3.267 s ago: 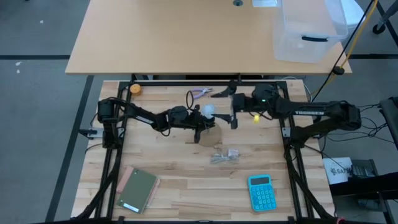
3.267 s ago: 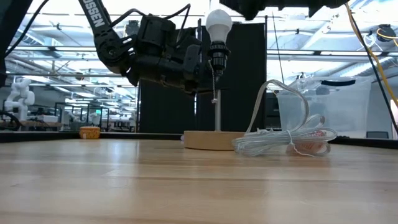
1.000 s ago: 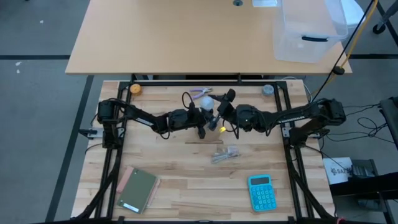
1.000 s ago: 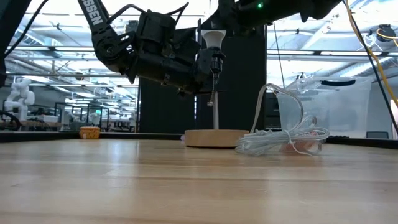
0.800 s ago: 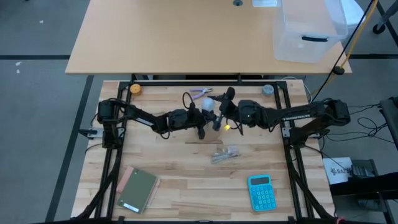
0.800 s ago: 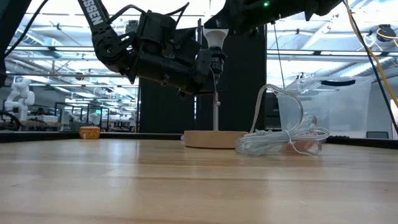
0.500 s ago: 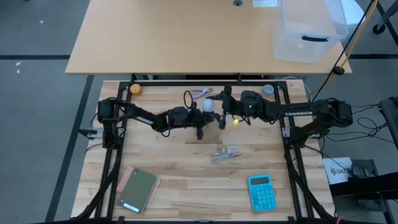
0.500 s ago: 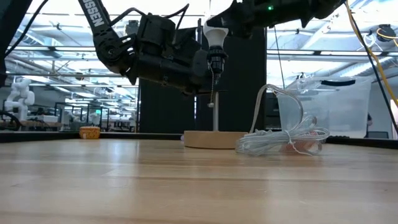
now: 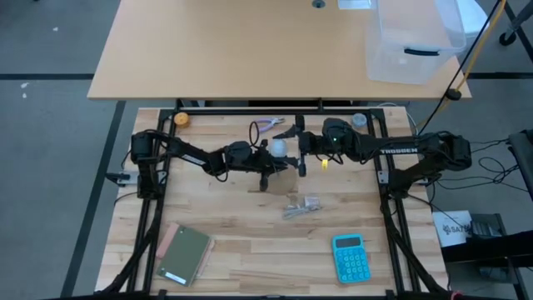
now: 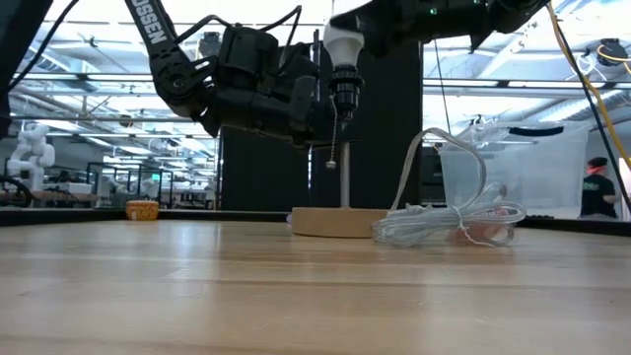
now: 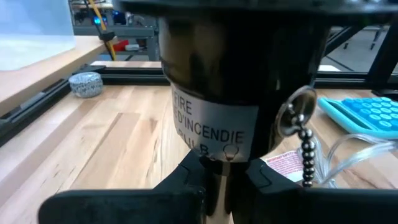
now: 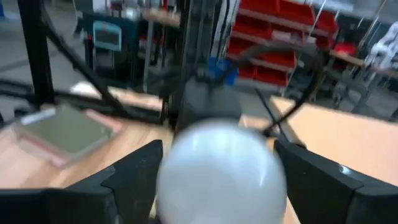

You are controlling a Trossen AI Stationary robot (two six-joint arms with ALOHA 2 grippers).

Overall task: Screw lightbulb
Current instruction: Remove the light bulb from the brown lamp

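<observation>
The whitish lightbulb (image 9: 277, 147) sits upright on top of the black socket (image 10: 342, 92) of a small lamp. The lamp's thin stem rises from a round wooden base (image 10: 340, 219) that rests on the table. My left gripper (image 10: 320, 108) comes in from the table's left, shut on the lamp just under the socket. My right gripper (image 9: 288, 148) reaches in level from the right, its two fingers on either side of the bulb (image 12: 221, 171). A bead chain (image 11: 305, 143) hangs from the socket. My left gripper pinches the thin stem (image 11: 217, 183) right below the labelled black socket between its two fingers. It comes in nearly level from the table's left and lies across the stem. The lamp stands upright with its wooden base on the table. My right gripper holds the lightbulb's round globe (image 12: 186, 180) between its two fingers (image 12: 134, 177), one on each side. It comes in level from the table's right. The bulb stands upright on the socket.
A coiled whitish cord (image 9: 301, 208) lies near the lamp's base. A blue calculator (image 9: 350, 257) and a green notebook (image 9: 185, 252) lie toward the near edge. Pliers (image 9: 268, 125), an orange object (image 9: 181, 119) and a grey disc (image 9: 358, 120) sit along the far edge.
My right gripper has swung toward the table's far edge, turning about the bulb with its fingers staying beside the globe; it now hides the top of the bulb in the low view. My left gripper has rolled a little in place, and the lamp's stem stands straighter than before.
</observation>
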